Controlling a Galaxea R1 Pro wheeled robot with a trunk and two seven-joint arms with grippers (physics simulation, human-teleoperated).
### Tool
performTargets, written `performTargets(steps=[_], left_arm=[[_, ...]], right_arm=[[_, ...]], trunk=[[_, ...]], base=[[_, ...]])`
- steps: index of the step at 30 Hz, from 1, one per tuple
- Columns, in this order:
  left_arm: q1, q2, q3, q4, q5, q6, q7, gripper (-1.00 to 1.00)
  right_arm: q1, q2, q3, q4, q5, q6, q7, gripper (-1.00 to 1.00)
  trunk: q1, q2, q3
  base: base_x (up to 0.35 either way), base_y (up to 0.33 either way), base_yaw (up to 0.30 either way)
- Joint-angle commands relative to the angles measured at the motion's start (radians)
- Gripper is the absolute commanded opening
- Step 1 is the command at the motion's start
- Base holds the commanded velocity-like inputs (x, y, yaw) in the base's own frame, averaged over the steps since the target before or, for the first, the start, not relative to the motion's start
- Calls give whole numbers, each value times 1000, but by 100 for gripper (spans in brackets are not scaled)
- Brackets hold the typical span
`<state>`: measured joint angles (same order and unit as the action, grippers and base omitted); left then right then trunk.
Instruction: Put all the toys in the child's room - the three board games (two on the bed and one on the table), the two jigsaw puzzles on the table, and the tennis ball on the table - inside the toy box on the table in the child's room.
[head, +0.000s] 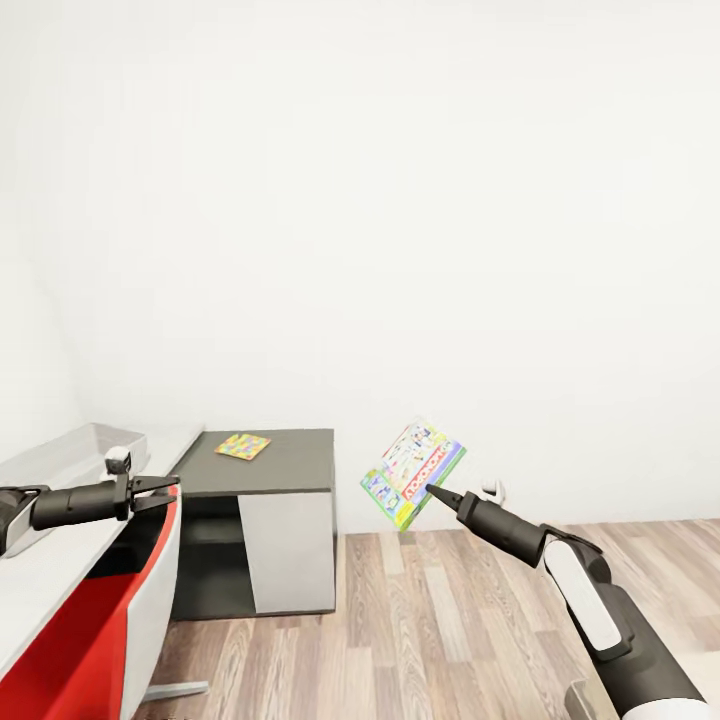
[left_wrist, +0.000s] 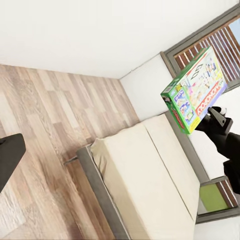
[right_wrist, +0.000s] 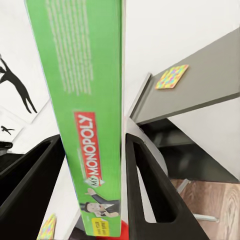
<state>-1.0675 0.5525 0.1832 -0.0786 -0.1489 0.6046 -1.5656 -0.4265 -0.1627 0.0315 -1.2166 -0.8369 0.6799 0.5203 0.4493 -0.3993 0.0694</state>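
My right gripper (head: 432, 490) is shut on a board game (head: 413, 470), a flat green box with a busy printed cover, held tilted in the air above the wood floor. In the right wrist view the box's green edge (right_wrist: 85, 100) sits clamped between the two black fingers (right_wrist: 150, 190). The left wrist view shows the same box (left_wrist: 195, 92) above the bed (left_wrist: 145, 175). A jigsaw puzzle (head: 243, 446) lies on a dark grey cabinet top (head: 290, 460). The pale grey toy box (head: 60, 455) stands on the table (head: 40, 570) at the left. My left gripper (head: 160, 491) hovers open beside it, holding nothing.
The dark grey cabinet (head: 285, 550) stands against the white wall between the table and the held box. A red and white chair stands at the table's edge. Wood-plank floor (head: 450, 640) spreads to the right. A grey-framed window (left_wrist: 215, 45) is behind the bed.
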Motion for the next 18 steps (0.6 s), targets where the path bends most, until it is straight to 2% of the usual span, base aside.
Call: performTargets(steps=[1, 8, 18], left_arm=[[-1, 0, 7, 0, -11, 10, -5, 100], [0, 1, 7, 1, -10, 10, -5, 100], [0, 1, 7, 2, -9, 10, -5, 100]], right_arm=[[0, 0, 1, 0, -5, 4, 0, -100], [0, 1, 5, 0, -5, 0, 0, -100], [0, 3, 7, 4, -4, -4, -1, -100]], trunk=[[1, -1, 0], [1, -1, -1], [1, -1, -1]], base=[[184, -188, 281], [257, -51, 271], [135, -2, 34]])
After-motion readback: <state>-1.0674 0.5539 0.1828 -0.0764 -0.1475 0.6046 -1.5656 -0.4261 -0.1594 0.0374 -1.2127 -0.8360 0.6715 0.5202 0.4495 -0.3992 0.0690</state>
